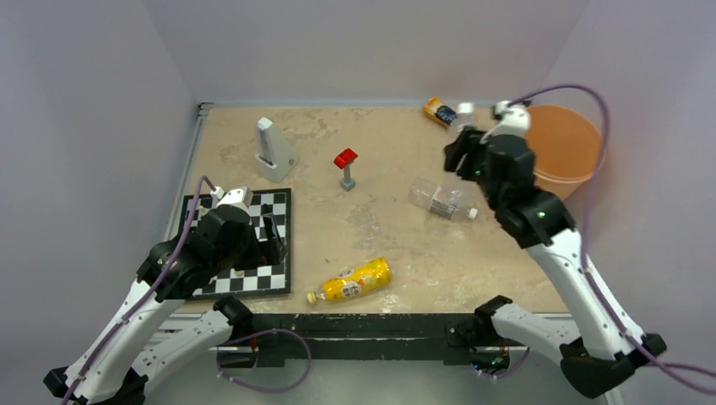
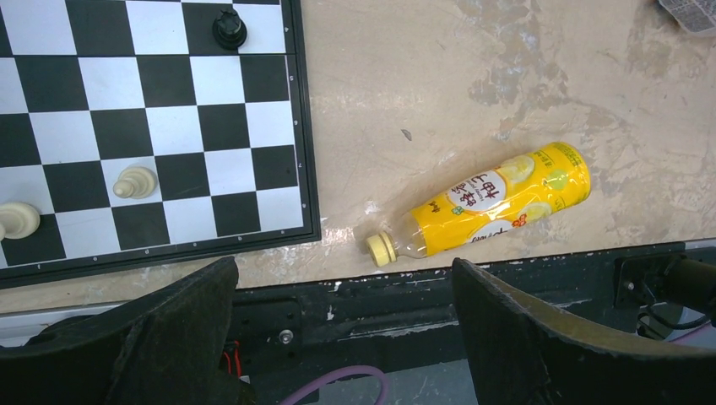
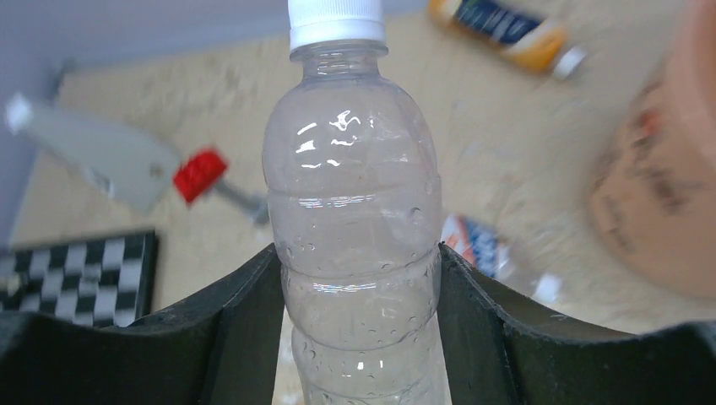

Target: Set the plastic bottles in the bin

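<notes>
Tan table (image 1: 388, 245) bears chessboard (image 1: 279, 204), red-topped stand (image 1: 346, 160), white wedge (image 1: 274, 153), yellow bottle (image 1: 355, 281)

The yellow bottle (image 2: 494, 201) carries printed East Asian characters, too tilted to read.

The yellow labelled plastic bottle (image 2: 485, 211) lies on its side beside the black-and-white chessboard (image 2: 160, 126); the left gripper (image 2: 342, 278) stands wide, empty.

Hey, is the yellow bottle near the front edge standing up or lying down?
Lying down: the yellow bottle rests on its side on the table, with its cap on the chessboard side.
</notes>
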Robot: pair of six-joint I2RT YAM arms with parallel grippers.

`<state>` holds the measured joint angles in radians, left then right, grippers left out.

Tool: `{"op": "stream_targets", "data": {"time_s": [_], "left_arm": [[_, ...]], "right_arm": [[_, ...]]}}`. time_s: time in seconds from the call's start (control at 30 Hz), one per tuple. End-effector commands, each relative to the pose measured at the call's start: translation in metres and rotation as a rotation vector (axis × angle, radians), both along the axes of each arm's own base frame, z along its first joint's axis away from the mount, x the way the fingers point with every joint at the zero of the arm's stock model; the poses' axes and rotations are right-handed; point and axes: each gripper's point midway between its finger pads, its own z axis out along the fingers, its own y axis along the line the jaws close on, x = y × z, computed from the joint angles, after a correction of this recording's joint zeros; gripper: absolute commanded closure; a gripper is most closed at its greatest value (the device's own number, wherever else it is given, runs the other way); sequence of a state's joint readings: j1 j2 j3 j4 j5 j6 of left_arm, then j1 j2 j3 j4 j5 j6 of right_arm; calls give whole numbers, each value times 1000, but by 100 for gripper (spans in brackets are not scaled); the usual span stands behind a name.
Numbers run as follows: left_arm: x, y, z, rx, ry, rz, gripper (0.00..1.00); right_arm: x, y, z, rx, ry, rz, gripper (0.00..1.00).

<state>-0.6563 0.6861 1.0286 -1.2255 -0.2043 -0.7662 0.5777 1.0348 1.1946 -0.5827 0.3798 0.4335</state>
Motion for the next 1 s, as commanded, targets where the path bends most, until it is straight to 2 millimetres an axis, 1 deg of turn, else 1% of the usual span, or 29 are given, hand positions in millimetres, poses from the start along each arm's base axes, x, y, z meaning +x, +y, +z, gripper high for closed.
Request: {"op": "stream_targets", "data": {"time_s": [0.0, 0.1, 0.17, 0.3, 0.37, 0.43, 0.57, 0.7, 0.73, 0.77, 0.87, 0.9, 0.97], "left_arm": [[3, -1, 11, -10, -39, -9, 0], [1, 0, 10, -13, -41, -10, 0], [1, 1, 10, -13, -43, -10, 0], [-1, 4, 12, -8, -49, -7, 0], [-1, 6, 14, -5, -56, -4, 0], [-3, 9, 15, -4, -62, -1, 0], [-6, 15, 18, 0, -77, 11, 0], [-8, 20, 18, 11, -86, 17, 0], [-9, 21, 18, 11, -86, 15, 0], [-10, 20, 17, 10, -88, 10, 0], [-10, 20, 18, 5, -96, 0, 0], [-10, 20, 17, 7, -96, -2, 0], [-10, 20, 17, 10, -95, -4, 0]], "right_arm": [[-5, -104, 93, -69, -224, -306, 48], [-4, -148, 134, -98, -322, -447, 48], [0, -169, 151, -127, -363, -533, 49], [13, -206, 170, -167, -423, -691, 49], [21, -220, 173, -181, -441, -743, 49], [29, -235, 170, -196, -444, -798, 50], [41, -264, 158, -214, -444, -892, 50], [61, -289, 136, -232, -407, -926, 48], [67, -295, 127, -236, -383, -936, 44], [72, -301, 119, -242, -355, -946, 38], [82, -313, 95, -273, -258, -982, 8], [84, -314, 90, -283, -232, -985, 2], [84, -316, 84, -289, -199, -998, 1]]}}
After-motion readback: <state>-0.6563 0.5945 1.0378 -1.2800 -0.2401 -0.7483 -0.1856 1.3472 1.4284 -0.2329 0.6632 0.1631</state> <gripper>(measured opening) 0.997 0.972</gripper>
